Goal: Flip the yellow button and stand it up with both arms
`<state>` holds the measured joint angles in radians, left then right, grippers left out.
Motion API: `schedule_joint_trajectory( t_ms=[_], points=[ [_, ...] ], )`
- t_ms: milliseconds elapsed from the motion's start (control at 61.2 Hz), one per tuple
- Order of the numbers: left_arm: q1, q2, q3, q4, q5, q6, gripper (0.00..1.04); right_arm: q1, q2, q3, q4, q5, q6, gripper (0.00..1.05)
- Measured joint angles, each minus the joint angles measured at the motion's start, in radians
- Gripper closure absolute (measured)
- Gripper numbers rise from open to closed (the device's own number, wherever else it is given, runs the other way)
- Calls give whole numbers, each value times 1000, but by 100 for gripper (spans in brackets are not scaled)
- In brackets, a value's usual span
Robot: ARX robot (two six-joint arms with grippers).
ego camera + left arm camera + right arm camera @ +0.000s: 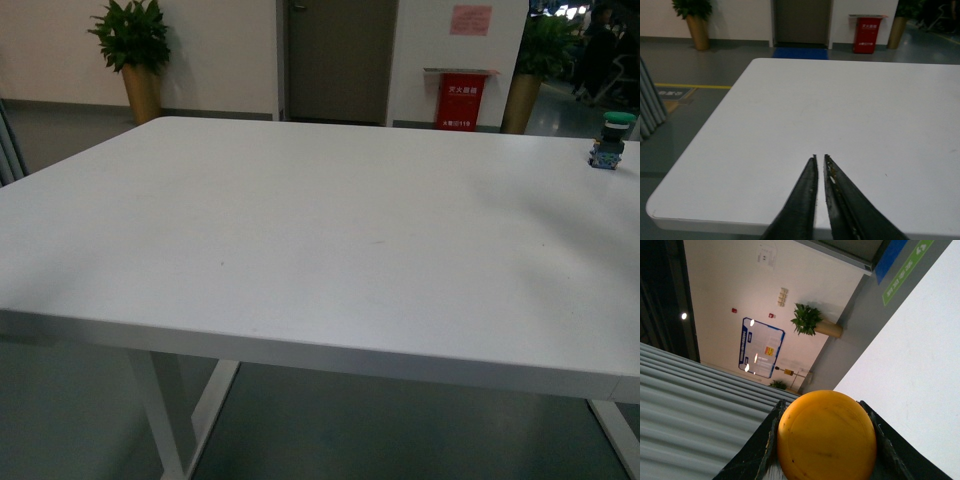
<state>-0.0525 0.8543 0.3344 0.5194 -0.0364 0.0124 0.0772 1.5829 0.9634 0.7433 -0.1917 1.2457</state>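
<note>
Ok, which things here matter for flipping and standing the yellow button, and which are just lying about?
For the job: yellow button, gripped in the right gripper; left gripper, shut and empty; white table to stand it on.
Just lying about: green button near the table's far right edge; potted plant and red box by the back wall.

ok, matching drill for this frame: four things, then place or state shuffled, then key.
1 yellow button
2 green button
3 left gripper
4 red box

A off the table, in the background
B closed, nothing in it
C clamped in the right gripper
D on the table, at its far right

Pairs: 1-C, 2-D, 3-B, 4-A
</note>
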Motion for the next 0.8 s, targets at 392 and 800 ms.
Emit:
schedule_joint_trajectory(
  t_ms=[392, 800],
  points=[
    [50, -204, -200, -6, 36, -12, 101, 7, -55, -5, -53, 2, -44, 70],
    [50, -418, -288, -133, 36, -14, 101, -8, -70, -5, -77, -5, -58, 70]
  ],
)
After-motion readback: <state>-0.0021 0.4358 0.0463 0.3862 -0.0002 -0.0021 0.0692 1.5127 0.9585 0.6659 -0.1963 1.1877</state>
